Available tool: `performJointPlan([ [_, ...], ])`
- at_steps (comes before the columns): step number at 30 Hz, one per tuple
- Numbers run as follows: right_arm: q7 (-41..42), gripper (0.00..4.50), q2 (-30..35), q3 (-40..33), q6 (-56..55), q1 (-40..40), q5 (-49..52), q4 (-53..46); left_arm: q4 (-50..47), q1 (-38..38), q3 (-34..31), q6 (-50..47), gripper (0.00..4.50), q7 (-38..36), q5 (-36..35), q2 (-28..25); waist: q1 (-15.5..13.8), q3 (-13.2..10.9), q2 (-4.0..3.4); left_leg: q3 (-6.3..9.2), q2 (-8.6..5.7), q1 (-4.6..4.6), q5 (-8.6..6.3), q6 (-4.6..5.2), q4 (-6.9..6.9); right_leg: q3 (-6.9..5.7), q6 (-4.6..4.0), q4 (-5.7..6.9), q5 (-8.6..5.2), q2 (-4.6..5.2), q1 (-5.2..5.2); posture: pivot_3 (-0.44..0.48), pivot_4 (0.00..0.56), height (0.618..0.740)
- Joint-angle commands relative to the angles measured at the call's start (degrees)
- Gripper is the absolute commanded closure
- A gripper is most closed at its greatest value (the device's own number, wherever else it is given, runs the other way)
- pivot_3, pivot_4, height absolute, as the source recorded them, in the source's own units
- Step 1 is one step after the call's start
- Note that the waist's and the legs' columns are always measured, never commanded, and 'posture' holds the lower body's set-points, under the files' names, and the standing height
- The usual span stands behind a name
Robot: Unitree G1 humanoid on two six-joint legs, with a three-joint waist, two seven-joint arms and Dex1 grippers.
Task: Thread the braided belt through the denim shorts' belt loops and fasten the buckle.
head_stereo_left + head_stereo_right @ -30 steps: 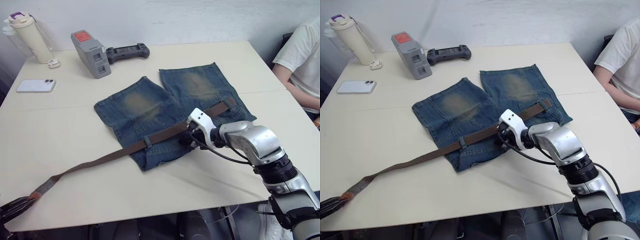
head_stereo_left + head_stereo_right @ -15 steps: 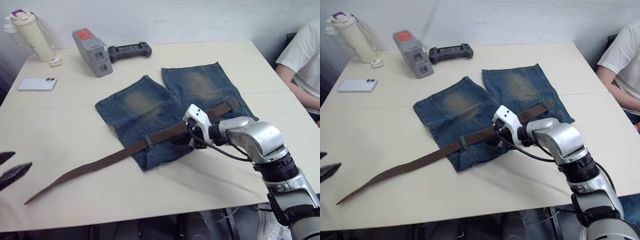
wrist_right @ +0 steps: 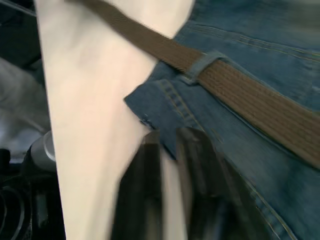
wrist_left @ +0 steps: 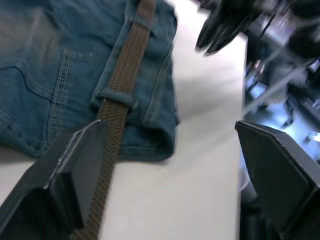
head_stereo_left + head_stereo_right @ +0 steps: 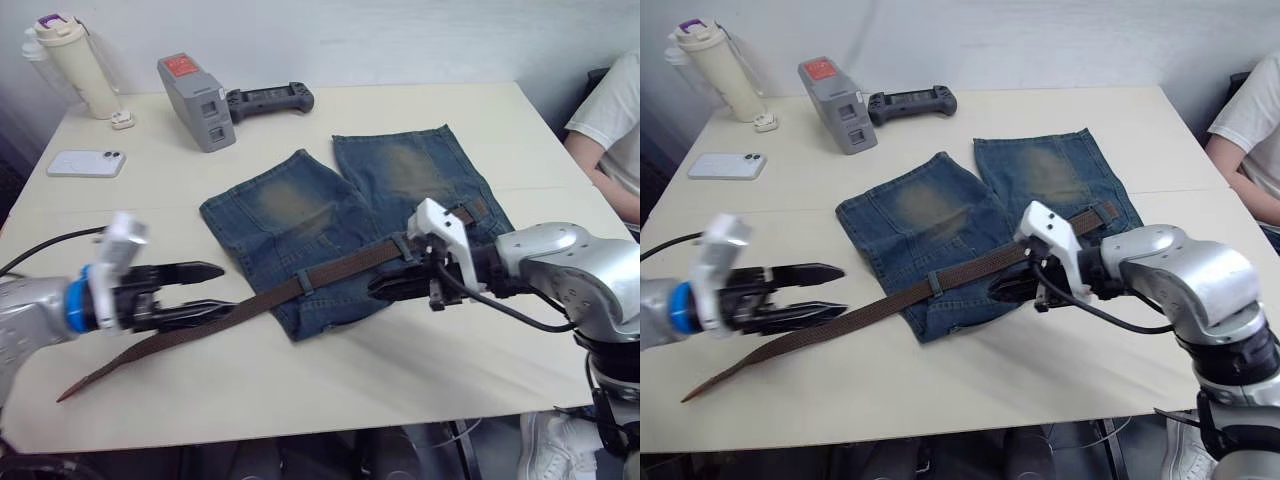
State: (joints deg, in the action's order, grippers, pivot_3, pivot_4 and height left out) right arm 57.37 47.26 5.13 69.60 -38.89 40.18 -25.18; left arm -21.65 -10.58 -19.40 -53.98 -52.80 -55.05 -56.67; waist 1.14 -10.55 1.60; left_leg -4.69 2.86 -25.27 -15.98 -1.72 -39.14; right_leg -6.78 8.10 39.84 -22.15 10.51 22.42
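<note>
The denim shorts (image 5: 340, 230) lie flat near the middle of the table (image 5: 300, 390), waistband toward the robot. The braided belt (image 5: 240, 308) runs along the waistband and passes under at least one of the belt loops (image 5: 303, 284) near the waistband's left end; its long free end trails off the left side of the shorts across the bare table toward the robot's left. The left gripper (image 5: 205, 290) hovers over this trailing section with its fingers spread wide, one finger above the belt and one beside it, gripping nothing. The right gripper (image 5: 385, 288) hovers well above the front edge of the waistband with its fingers pressed nearly together; no cloth or belt is visibly held between them. The buckle cannot be made out at the far right end of the belt. Risk 1: if the left gripper closes off-centre, the narrow strap may slip out sideways or fold. Risk 2: pulling the free end leftward with the shorts unanchored is likely to drag the whole garment, since nothing clamps it. Risk 3: over-pulling may draw the buckle end into the right-hand loops or jam it there. Risk 4: the right fingers, if lowered onto the denim, may bunch the waistband and close a loop.
</note>
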Motion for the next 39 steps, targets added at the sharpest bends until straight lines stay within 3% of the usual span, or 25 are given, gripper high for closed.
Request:
performJointPlan([
  [1,-5.8,2.09,0.9,-10.8,7.1,3.2,5.7,-7.9,5.3,-19.0,18.7,1.0,0.00,8.1,10.9,11.4,-0.5,0.0,0.03,0.02,-0.01,-0.04,0.02,0.02,-0.01,-0.02,0.00,0.00,0.00,0.00,0.01,0.000,0.150,0.664],
  [5,-8.7,0.44,3.0,-16.8,11.7,6.8,7.5,-11.8,10.6,-26.5,25.4,-1.7,0.00,13.0,15.9,17.8,-1.3,-0.1,0.10,0.02,-0.02,-0.09,0.03,0.04,-0.14,-0.03,0.04,0.09,0.02,-0.01,0.00,0.000,0.150,0.664],
  [7,-10.6,0.09,3.5,-18.5,12.8,8.2,6.8,-13.4,11.4,-27.7,29.7,0.1,0.00,13.3,19.8,19.2,-1.2,-0.1,0.16,0.00,0.00,-0.13,0.02,0.06,-0.11,0.00,0.08,0.08,0.06,-0.02,0.00,0.000,0.150,0.664],
  [10,-14.1,0.09,3.7,-21.4,14.2,10.4,6.6,-16.1,13.0,-28.6,33.7,0.2,0.00,14.6,23.7,20.5,-1.6,-0.1,0.18,0.06,-0.04,-0.14,0.02,0.10,-0.09,-0.08,0.09,0.01,0.06,0.00,-0.04,0.000,0.150,0.664],
  [18,-17.1,0.09,5.6,-26.6,16.5,14.8,7.4,-19.6,15.1,-29.8,35.2,-1.4,0.00,15.6,26.6,23.7,-1.6,-0.1,0.20,0.04,-0.05,-0.15,0.03,0.12,-0.11,-0.06,0.12,-0.06,0.08,0.00,-0.05,0.000,0.150,0.664],
  [21,-16.8,0.09,6.2,-27.7,16.6,15.3,7.8,-19.2,10.9,-29.3,31.9,3.0,0.00,10.5,22.1,24.5,-1.7,-0.1,0.20,0.04,-0.05,-0.14,0.03,0.12,-0.11,-0.05,0.12,-0.08,0.08,0.00,-0.06,0.000,0.150,0.664],
  [25,-16.9,0.09,7.1,-26.8,15.0,16.1,7.8,-18.4,4.9,-26.8,34.1,11.7,0.00,1.6,24.2,20.8,-2.0,-0.1,0.22,0.04,-0.05,-0.15,0.03,0.12,-0.10,-0.06,0.12,-0.08,0.08,0.00,-0.06,0.000,0.150,0.664],
  [29,-17.1,0.09,7.5,-25.6,13.7,16.2,7.2,-17.5,3.5,-25.0,39.2,17.0,0.00,-3.8,29.0,17.1,-2.1,-0.1,0.21,0.05,-0.05,-0.16,0.03,0.12,-0.10,-0.08,0.12,-0.13,0.08,0.00,-0.08,0.000,0.150,0.664],
  [32,-17.4,0.09,8.0,-25.0,12.5,16.6,6.6,-17.1,8.4,-24.0,44.6,24.9,0.00,-4.0,37.7,16.1,-2.1,-0.1,0.20,0.03,-0.05,-0.10,0.03,0.12,-0.07,-0.07,0.12,-0.27,0.08,0.00,-0.11,0.000,0.150,0.664],
  [34,-17.7,0.09,8.0,-24.7,11.9,16.8,6.4,-17.1,11.8,-22.9,45.1,26.4,0.00,-4.2,38.6,17.0,-2.2,-0.1,0.20,0.03,-0.05,-0.09,0.03,0.12,-0.10,-0.07,0.12,-0.28,0.08,0.00,-0.10,0.000,0.150,0.664],
  [39,-17.9,0.00,8.4,-24.2,10.4,17.2,6.2,-16.8,16.9,-22.1,46.7,32.1,1.52,-7.1,42.8,16.3,-2.5,-0.1,0.21,0.04,-0.06,-0.13,0.02,0.15,-0.16,-0.08,0.13,-0.28,0.08,0.00,-0.10,0.000,0.150,0.664],
])
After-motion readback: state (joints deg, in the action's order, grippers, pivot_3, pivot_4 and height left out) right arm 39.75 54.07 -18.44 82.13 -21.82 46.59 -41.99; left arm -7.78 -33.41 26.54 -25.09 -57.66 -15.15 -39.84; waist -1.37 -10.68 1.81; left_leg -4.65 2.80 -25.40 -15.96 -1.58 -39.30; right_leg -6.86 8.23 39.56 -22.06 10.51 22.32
